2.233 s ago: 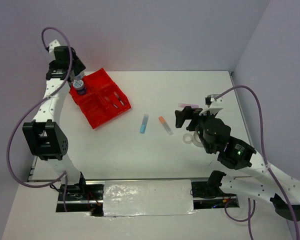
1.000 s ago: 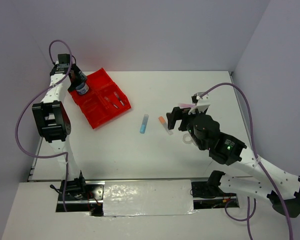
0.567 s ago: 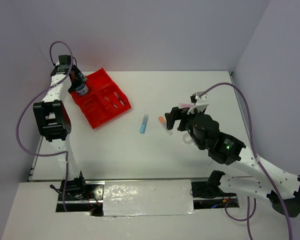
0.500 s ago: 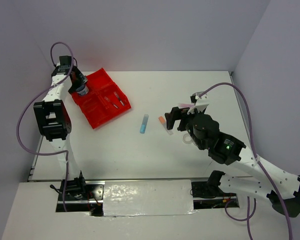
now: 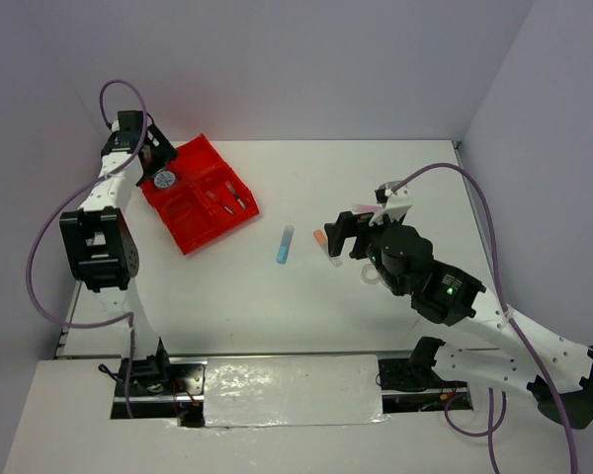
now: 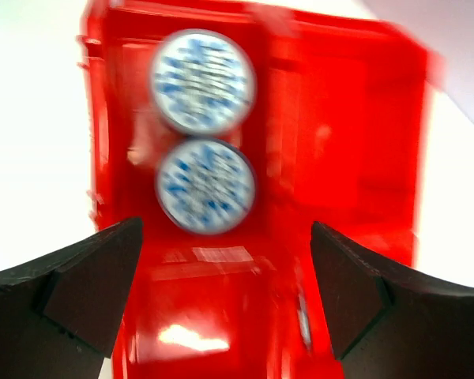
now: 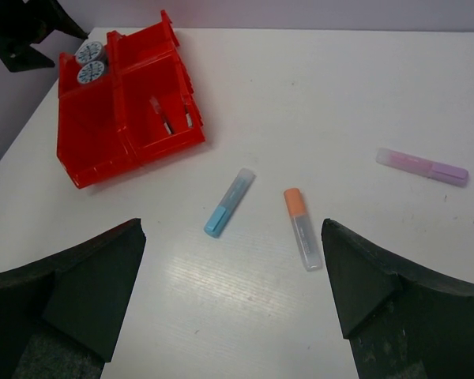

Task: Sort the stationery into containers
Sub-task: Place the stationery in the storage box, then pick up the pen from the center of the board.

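The red tray point(image 5: 200, 197) sits at the far left. In the left wrist view two blue-white tubs point(image 6: 203, 81) point(image 6: 206, 186) stand side by side in one compartment of the tray point(image 6: 363, 142). My left gripper point(image 6: 225, 268) hangs open just behind them, holding nothing. Thin pens point(image 7: 170, 118) lie in a neighbouring compartment. On the table lie a light-blue stick point(image 7: 229, 202), an orange-tipped stick point(image 7: 302, 228) and a pink stick point(image 7: 423, 166). My right gripper point(image 7: 233, 268) is open above the table, near the first two sticks. The clear tape ring point(image 5: 374, 276) is partly hidden under the right arm.
The back wall runs close behind the tray, and the side wall is on the right point(image 5: 534, 148). The left arm's cable point(image 5: 40, 257) loops out past the table's left edge. A white foil-like strip point(image 5: 292, 390) lies between the arm bases.
My left gripper has opened and let go of the tub, which now stands in the tray beside the other one. The gripper has moved down. The right arm has barely moved.
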